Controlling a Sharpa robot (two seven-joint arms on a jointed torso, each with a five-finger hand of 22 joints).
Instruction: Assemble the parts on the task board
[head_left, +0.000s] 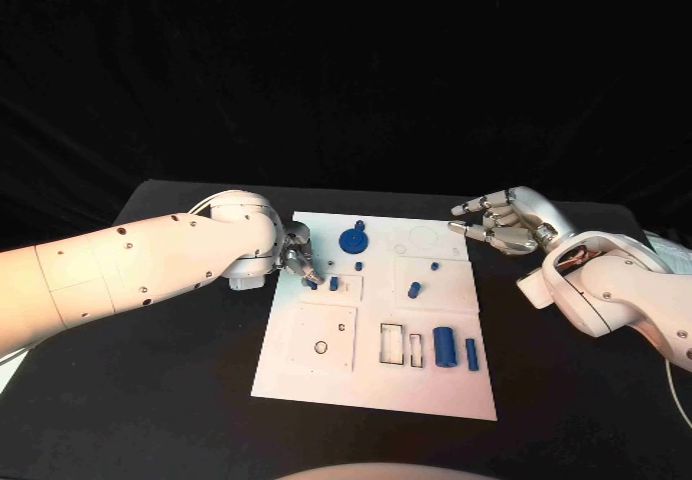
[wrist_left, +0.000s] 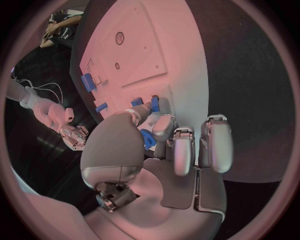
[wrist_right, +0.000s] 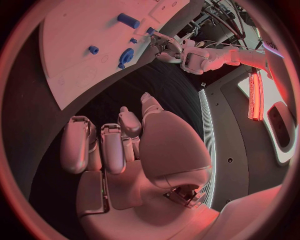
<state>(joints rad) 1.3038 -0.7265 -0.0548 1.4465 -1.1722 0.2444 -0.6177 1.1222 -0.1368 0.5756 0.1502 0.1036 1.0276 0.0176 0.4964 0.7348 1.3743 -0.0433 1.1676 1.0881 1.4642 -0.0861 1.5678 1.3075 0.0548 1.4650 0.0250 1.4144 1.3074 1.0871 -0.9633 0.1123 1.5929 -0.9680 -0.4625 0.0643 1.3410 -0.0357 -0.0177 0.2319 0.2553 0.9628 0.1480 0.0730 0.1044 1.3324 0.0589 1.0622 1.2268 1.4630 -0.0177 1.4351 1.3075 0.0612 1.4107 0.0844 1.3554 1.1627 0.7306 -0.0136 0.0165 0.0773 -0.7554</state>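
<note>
I've got the left hand (head_left: 296, 252) at the task board's (head_left: 378, 380) 9 o'clock edge, fingertips down on a small blue peg (head_left: 312, 284); whether it's actually pinched, I can't tell. The right hand (head_left: 500, 226) hangs off the board's 2 o'clock corner over the black table (head_left: 159, 400), fingers loosely curled, holding nothing. On the board I see a round blue disc (head_left: 353, 241) at 12, two short pegs (head_left: 414, 290) mid-board, and a blue cylinder (head_left: 444, 345) beside a thin bar (head_left: 472, 354) at 4, next to outlined rectangular slots (head_left: 392, 343).
</note>
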